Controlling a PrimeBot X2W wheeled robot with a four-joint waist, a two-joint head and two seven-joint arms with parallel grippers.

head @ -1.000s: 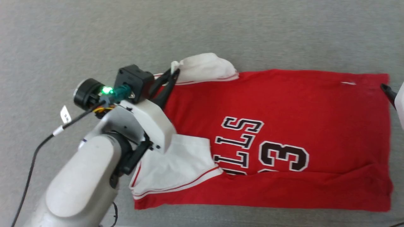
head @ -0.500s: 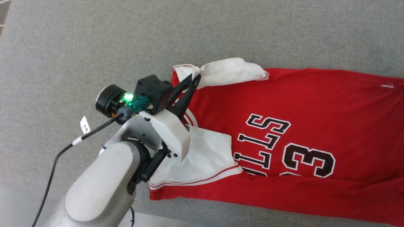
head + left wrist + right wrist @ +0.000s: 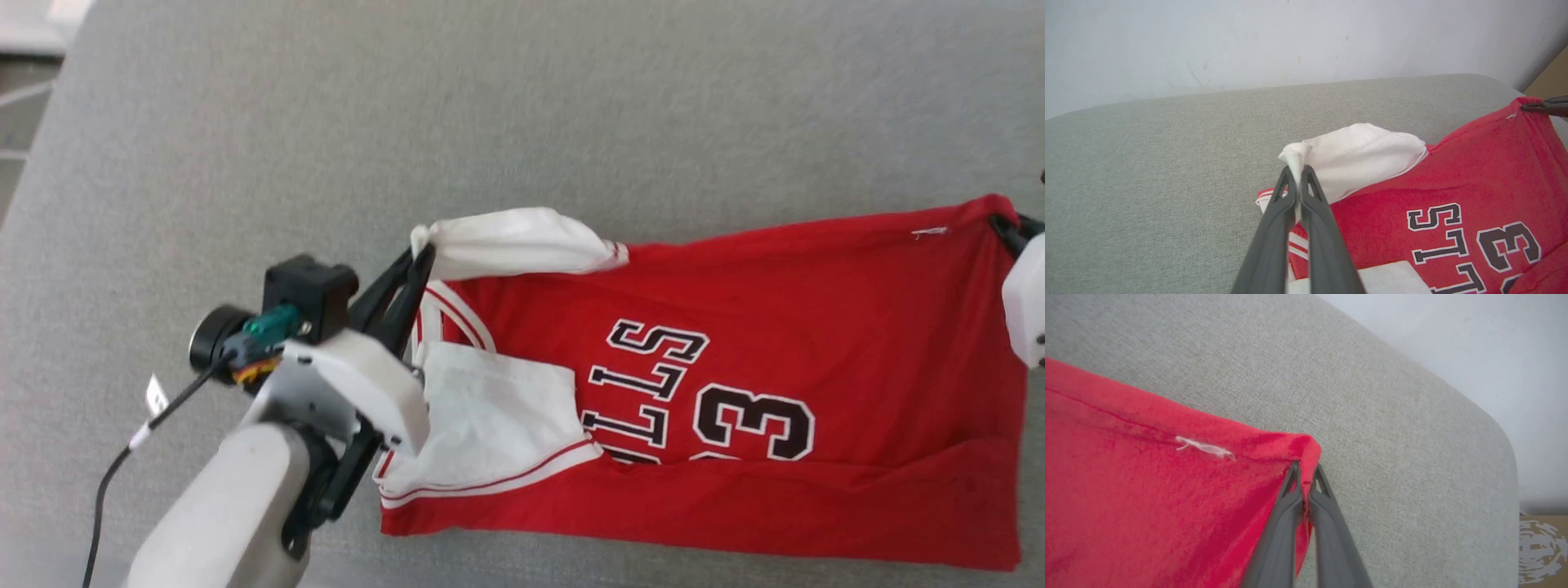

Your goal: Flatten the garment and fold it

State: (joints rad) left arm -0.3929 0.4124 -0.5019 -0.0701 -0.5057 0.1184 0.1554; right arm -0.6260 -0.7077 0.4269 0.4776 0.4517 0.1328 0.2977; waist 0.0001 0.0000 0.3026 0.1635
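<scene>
The garment (image 3: 816, 310), a red jersey with white sleeves and black letters, lies lengthwise on the grey surface, its near long edge folded over. My left gripper (image 3: 420, 255) is shut on the far white sleeve's (image 3: 522, 241) tip; in the left wrist view the fingers (image 3: 1297, 173) pinch white cloth (image 3: 1359, 155). At the right edge of the head view my right gripper (image 3: 1002, 225) is shut on the far hem corner of the garment. The right wrist view shows its fingers (image 3: 1304, 473) closed on that red corner (image 3: 1302, 447), lifted a little.
The grey padded surface (image 3: 490, 106) spreads wide beyond the garment. Its left edge (image 3: 41, 163) shows at the upper left of the head view. A pale wall (image 3: 1249, 41) stands behind it, and a cardboard box (image 3: 1541, 547) sits past the right end.
My right gripper has closed on the garment's far hem corner and raised it. The left gripper keeps its hold on the sleeve tip. The head camera has shifted between frames.
</scene>
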